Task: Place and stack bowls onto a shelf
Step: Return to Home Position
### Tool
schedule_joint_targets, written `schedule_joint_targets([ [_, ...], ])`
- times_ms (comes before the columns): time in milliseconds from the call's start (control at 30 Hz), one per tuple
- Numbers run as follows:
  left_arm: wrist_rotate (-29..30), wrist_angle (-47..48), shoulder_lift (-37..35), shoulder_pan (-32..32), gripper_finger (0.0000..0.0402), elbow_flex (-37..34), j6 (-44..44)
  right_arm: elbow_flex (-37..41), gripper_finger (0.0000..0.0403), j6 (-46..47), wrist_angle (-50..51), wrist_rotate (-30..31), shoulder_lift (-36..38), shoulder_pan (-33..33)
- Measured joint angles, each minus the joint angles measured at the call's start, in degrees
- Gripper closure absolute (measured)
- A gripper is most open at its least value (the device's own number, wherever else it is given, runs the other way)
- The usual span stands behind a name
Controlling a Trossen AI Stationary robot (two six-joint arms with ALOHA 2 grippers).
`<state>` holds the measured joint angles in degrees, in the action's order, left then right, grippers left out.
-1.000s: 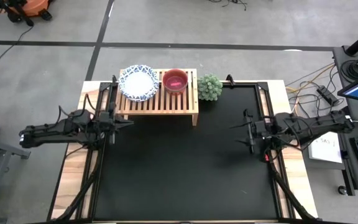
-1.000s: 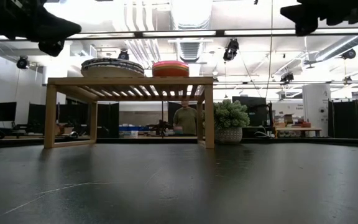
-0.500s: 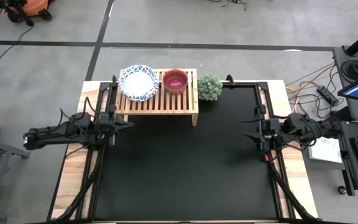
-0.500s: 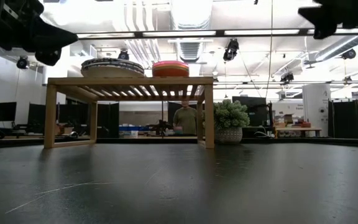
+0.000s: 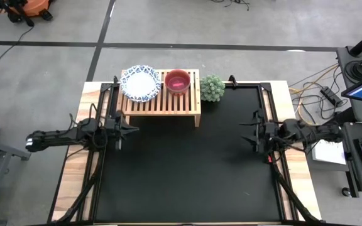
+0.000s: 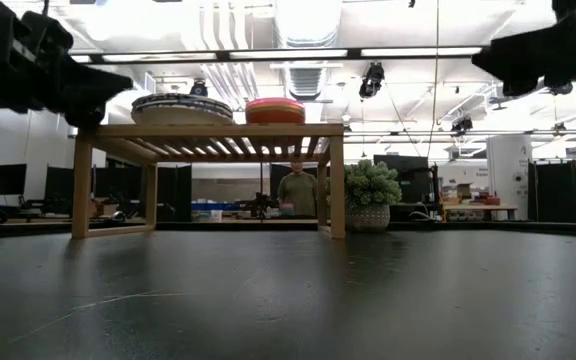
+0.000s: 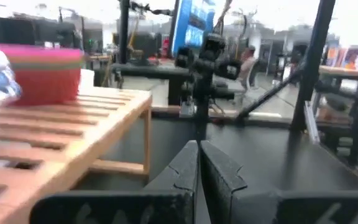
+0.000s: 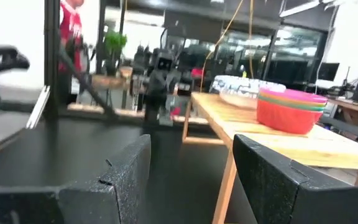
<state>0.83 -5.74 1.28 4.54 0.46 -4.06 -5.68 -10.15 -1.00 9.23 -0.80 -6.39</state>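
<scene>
Both arms have sunk slightly lower. Left end effector [image 5: 129,130], mid-left, fingers pressed together, empty; right end effector [image 5: 247,133], mid-right, fingers spread, empty. Patterned bowls [image 5: 139,83] and red bowl [image 5: 177,81] top stacks on shelf [image 5: 162,103], upper centre; lower bowls mostly hidden.

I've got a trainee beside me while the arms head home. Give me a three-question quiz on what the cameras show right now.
1. True or false: the white patterned bowls and the coloured bowl stack both stand on the shelf.
2. What stands on the table just past the shelf end nearest the coloured stack? A) potted plant B) mug C) loose bowl
3. Fill in: of the left gripper and the right gripper, the one with its jaws apart is the ____.

Key: 1 true. 2 A. 3 right; the left gripper's jaws are closed on nothing.
</scene>
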Motion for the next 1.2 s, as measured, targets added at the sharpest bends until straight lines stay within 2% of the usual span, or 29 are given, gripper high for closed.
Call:
schedule_joint_targets([
  [100, -0.4, -0.1, 0.8, 0.0, 0.0401, 0.1, -0.7, 4.3, 0.0184, -0.2, -7.6, 0.0, 0.0, 0.4],
  [300, -1.7, -0.3, 1.0, 0.0, 0.0402, 0.1, 0.3, 5.0, 0.0184, 0.5, -4.9, 0.5, -1.3, 0.8],
  [500, -2.0, 1.2, 1.5, -0.1, 0.0402, 0.3, -4.9, 5.0, 0.0184, 2.7, -2.2, 3.0, -1.6, 0.8],
  [600, -9.5, 3.2, 1.9, -0.1, 0.0401, 0.8, -12.5, 5.0, 0.0184, 3.2, -1.6, 2.8, -1.8, 0.8],
  [667, -11.8, 4.0, 2.0, -0.1, 0.0402, 0.6, -16.2, 5.0, 0.0184, 1.2, -1.6, 2.8, -2.3, 0.8],
  [867, -9.8, 4.0, 2.4, -0.1, 0.0402, 0.5, -26.0, 5.0, 0.0184, 0.1, -1.4, 2.8, -2.6, 0.8],
  [1200, -9.8, 4.0, 2.9, -0.1, 0.0402, 0.5, -26.5, 5.0, 0.0184, 0.1, -1.3, 2.8, -2.7, 0.8],
])
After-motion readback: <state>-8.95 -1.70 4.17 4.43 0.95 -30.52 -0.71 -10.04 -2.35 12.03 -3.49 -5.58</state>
